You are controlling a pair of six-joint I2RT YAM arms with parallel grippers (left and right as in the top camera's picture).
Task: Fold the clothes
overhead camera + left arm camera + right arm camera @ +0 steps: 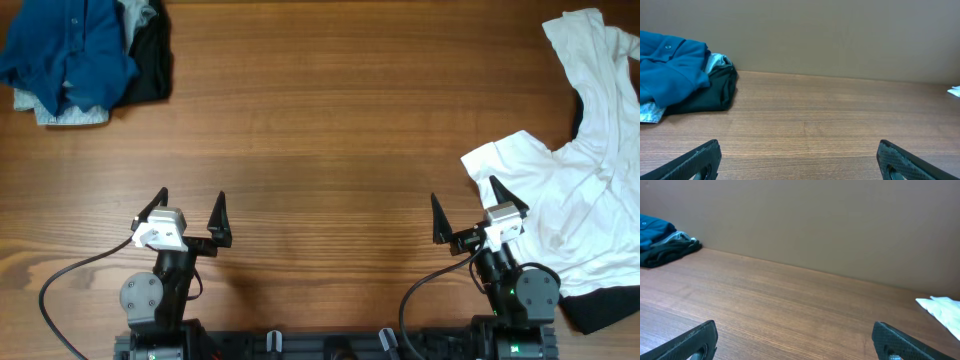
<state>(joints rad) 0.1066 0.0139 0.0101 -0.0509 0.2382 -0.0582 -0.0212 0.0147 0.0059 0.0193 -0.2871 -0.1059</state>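
A crumpled white shirt (585, 190) lies at the table's right side, running from the far right corner to the front; a corner of it shows in the right wrist view (942, 307). A pile of clothes sits at the far left: a blue shirt (65, 45) on top, a black garment (152, 60) and a light piece (70, 115) under it. The pile shows in the left wrist view (675, 75) and the right wrist view (662, 242). My left gripper (190, 212) is open and empty near the front. My right gripper (465, 210) is open and empty, its right finger at the white shirt's edge.
A dark cloth (605, 305) lies under the white shirt at the front right corner. Bare wooden table (320, 130) spans the middle. A brown wall (840, 35) stands behind the table's far edge.
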